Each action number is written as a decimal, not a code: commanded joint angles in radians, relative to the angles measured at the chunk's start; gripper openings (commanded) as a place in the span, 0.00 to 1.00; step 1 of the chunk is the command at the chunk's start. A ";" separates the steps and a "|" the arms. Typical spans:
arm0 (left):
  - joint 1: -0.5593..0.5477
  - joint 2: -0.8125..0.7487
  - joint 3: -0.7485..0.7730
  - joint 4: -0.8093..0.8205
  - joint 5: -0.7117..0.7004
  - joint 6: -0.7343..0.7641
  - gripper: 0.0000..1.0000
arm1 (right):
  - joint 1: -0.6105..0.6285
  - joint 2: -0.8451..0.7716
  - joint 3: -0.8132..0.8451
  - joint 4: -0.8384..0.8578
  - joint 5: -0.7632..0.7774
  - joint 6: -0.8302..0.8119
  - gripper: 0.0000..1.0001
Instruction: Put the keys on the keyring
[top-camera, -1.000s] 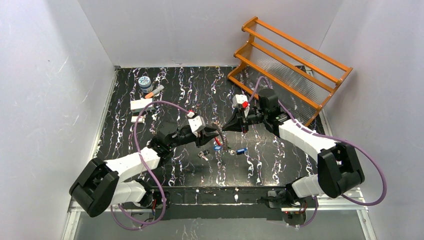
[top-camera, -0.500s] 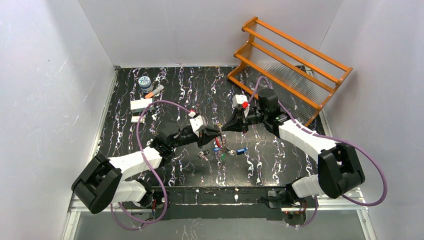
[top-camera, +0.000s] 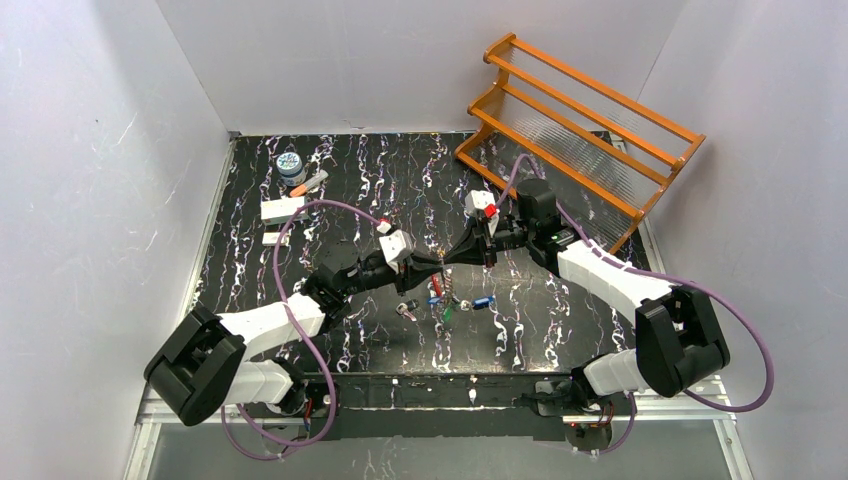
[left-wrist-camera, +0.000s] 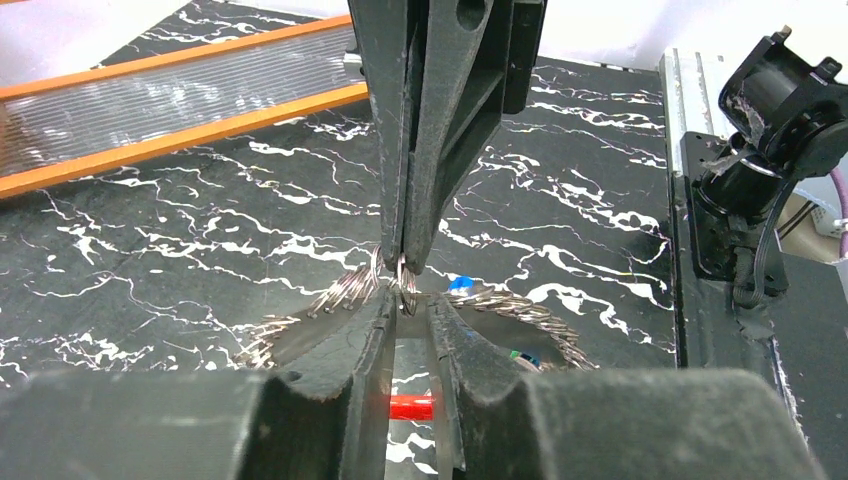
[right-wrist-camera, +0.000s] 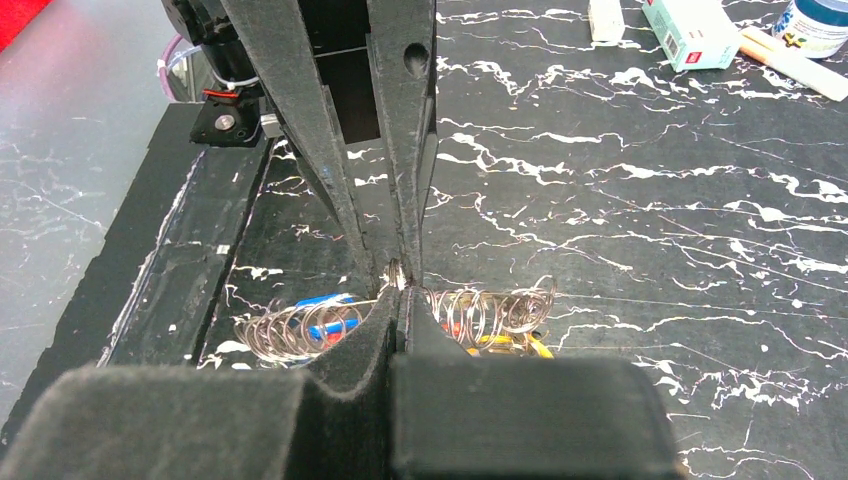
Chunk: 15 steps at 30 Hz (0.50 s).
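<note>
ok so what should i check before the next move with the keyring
1. right fingers shut on the keyring: ok
2. left fingers gripping it too: cannot tell, a thin gap shows between them
3. key held ready to thread: not ok, none visible at the tips
4. loose keys nearby: ok, blue-headed key lies on the table near the ring
5. ring's opening found: cannot tell

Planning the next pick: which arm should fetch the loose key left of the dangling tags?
Probably left: the key lies close by the left gripper; it isn't pinching the keyring, and the right gripper, fully shut, can hold it alone.
</note>
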 joint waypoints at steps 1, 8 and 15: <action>-0.007 -0.026 0.009 0.049 -0.007 -0.001 0.19 | 0.007 -0.031 0.003 0.046 -0.009 0.001 0.01; -0.008 -0.049 -0.008 0.049 -0.036 -0.001 0.00 | 0.009 -0.031 0.008 0.052 -0.017 0.003 0.01; -0.008 -0.059 -0.026 0.049 -0.074 0.000 0.00 | 0.009 -0.036 0.022 0.044 0.008 0.028 0.26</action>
